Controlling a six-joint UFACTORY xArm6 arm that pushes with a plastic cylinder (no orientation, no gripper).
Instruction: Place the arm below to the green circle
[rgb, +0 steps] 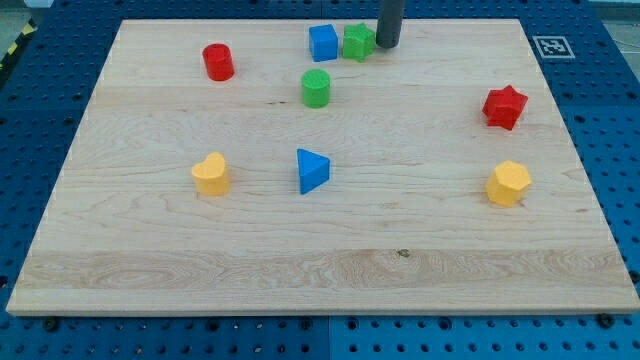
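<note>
The green circle (316, 88) is a short green cylinder standing on the wooden board (320, 260), left of centre in the upper part of the view. My tip (386, 45) is at the view's top, up and to the right of the green circle and well apart from it. The tip stands just right of a green star block (359, 42), close to it or touching it; I cannot tell which. A blue cube (323, 43) sits just left of the green star.
A red cylinder (218, 62) is at the upper left. A red star (505, 107) is at the right. A yellow heart (211, 174) is at the left, a blue triangle (312, 171) near the centre, a yellow hexagon (508, 183) at the right.
</note>
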